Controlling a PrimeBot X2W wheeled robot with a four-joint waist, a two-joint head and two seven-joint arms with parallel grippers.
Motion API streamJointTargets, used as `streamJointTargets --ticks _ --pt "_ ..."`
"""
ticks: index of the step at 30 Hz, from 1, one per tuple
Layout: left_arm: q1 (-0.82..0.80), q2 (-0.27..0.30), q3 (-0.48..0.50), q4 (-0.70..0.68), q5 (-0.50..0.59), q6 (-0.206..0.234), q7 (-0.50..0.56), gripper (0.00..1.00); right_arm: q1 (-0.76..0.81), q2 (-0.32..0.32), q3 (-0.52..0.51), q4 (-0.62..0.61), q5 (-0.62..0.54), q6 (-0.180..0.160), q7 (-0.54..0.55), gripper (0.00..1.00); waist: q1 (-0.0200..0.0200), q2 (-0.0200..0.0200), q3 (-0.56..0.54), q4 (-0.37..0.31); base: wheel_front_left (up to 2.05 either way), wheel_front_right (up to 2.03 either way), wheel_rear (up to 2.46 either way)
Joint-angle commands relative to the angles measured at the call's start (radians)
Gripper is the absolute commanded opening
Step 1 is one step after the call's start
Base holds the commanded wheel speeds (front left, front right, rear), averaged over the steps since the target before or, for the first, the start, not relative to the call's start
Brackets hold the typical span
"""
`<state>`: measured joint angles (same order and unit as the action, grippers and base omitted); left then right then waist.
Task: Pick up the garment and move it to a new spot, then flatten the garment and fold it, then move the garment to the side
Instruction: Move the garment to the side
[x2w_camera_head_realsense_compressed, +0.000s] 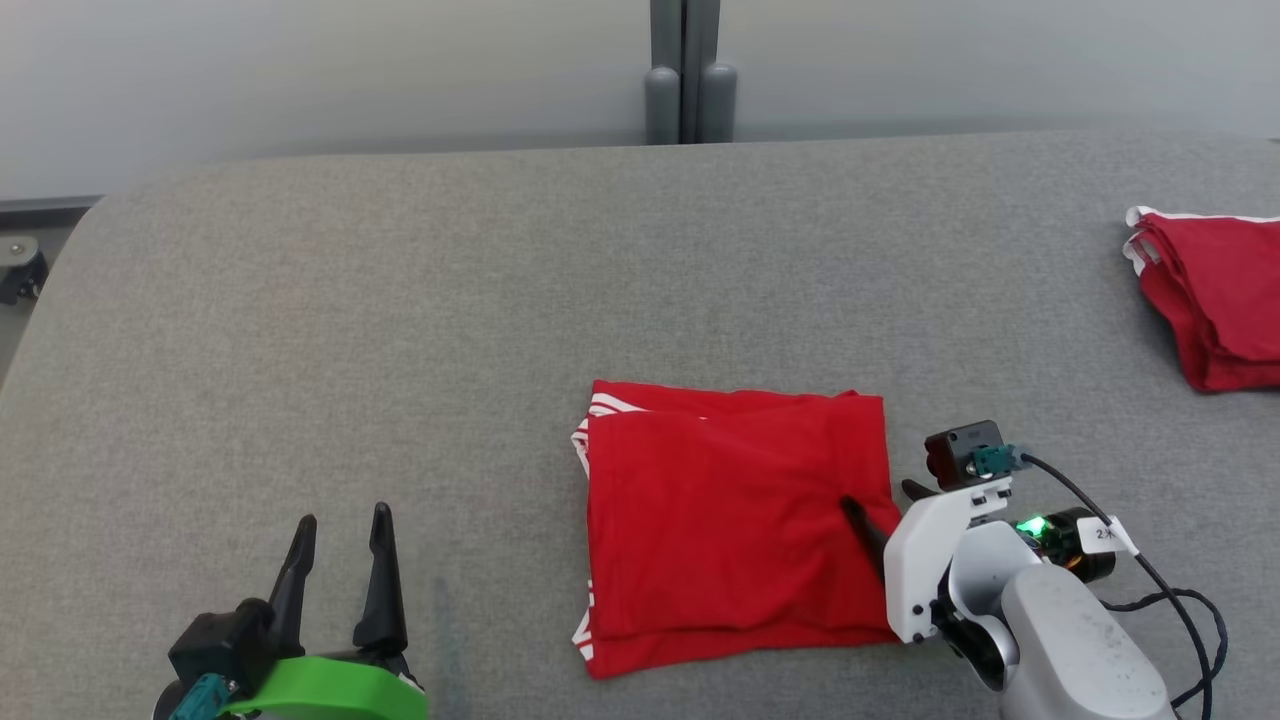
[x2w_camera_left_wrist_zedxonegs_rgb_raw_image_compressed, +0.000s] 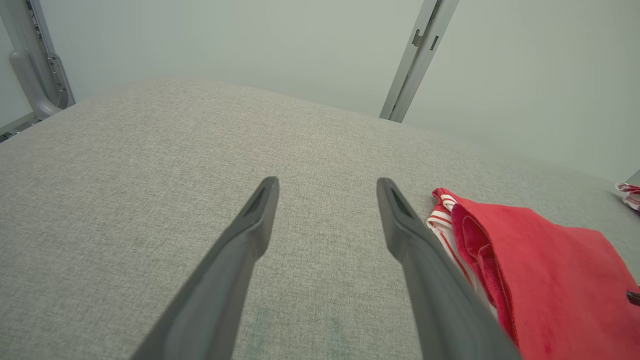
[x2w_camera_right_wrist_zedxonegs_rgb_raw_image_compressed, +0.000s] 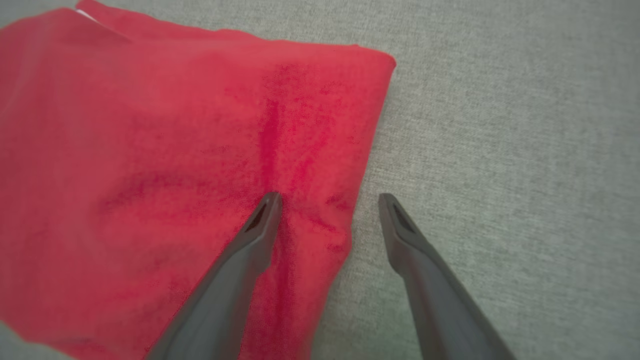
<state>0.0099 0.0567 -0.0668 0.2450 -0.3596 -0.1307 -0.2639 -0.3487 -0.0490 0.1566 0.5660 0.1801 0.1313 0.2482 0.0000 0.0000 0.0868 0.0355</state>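
The folded red garment is lying on the grey desk, near the middle of its front edge and slightly toward the right. Its right edge is being straddled by the right gripper, whose fingers are being held spread. One finger appears to be pressed onto the cloth, while the other is being held over bare desk just beside the fold.

The left gripper is being held near the front left corner, fingers likewise spread, over bare desk and well apart from the garment. Wide open room is being left to the garment's left and behind it, up to the far edge. A second red garment is lying at the right edge, well apart.

In the left wrist view, white-striped trim is being shown in layers along the garment's left edge, just beside the left gripper. In the right wrist view, a dark crease is being shown running away from the tip of the pressing finger of the right gripper.
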Motion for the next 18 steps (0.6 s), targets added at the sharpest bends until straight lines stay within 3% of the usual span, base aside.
streamJointTargets --ticks 1,6,7,8,9,10,11,12,18 --pt "-0.018 0.001 0.004 0.000 -0.002 -0.001 0.000 1.00 -0.014 -0.004 0.002 0.014 0.015 -0.001 0.008 1.00 0.0000 0.0000 0.018 0.017 0.00 0.00 0.00" --pt "-0.025 -0.001 0.010 0.000 -0.001 -0.001 0.000 1.00 -0.036 -0.003 0.038 0.056 0.065 -0.001 0.034 1.00 0.0000 0.0000 0.034 0.026 0.00 0.00 0.00" --pt "-0.026 -0.001 0.011 0.000 -0.001 -0.001 0.000 1.00 -0.040 -0.002 0.044 0.062 0.071 -0.001 0.037 0.91 0.0000 0.0000 0.036 0.026 0.00 0.00 0.00" --pt "-0.027 -0.002 0.013 0.000 -0.001 -0.001 0.000 1.00 -0.044 -0.001 0.051 0.069 0.076 -0.001 0.037 0.50 0.0000 0.0000 0.038 0.025 0.00 0.00 0.00" --pt "-0.028 -0.002 0.013 -0.001 0.000 -0.001 0.000 1.00 -0.049 0.000 0.058 0.076 0.080 -0.001 0.037 0.40 0.0000 0.0000 0.040 0.024 0.00 0.00 0.00" --pt "-0.030 -0.002 0.013 -0.002 0.000 -0.001 0.000 1.00 -0.055 -0.001 0.064 0.084 0.087 -0.001 0.038 0.24 0.0000 0.0000 0.042 0.021 0.00 0.00 0.00" --pt "-0.031 -0.003 0.012 -0.001 -0.001 -0.001 0.000 1.00 -0.059 -0.001 0.068 0.090 0.091 -0.001 0.037 0.19 0.0000 0.0000 0.044 0.018 0.00 0.00 0.00" --pt "-0.032 -0.003 0.010 -0.002 -0.001 -0.001 0.000 1.00 -0.066 -0.002 0.074 0.097 0.095 -0.001 0.034 0.00 0.0000 0.0000 0.046 0.014 0.00 0.00 0.00" --pt "-0.049 -0.003 0.003 -0.010 0.000 -0.001 0.000 1.00 -0.140 -0.008 0.075 0.103 0.074 -0.002 -0.014 0.00 0.0000 0.0000 0.065 -0.033 0.00 0.00 0.00"
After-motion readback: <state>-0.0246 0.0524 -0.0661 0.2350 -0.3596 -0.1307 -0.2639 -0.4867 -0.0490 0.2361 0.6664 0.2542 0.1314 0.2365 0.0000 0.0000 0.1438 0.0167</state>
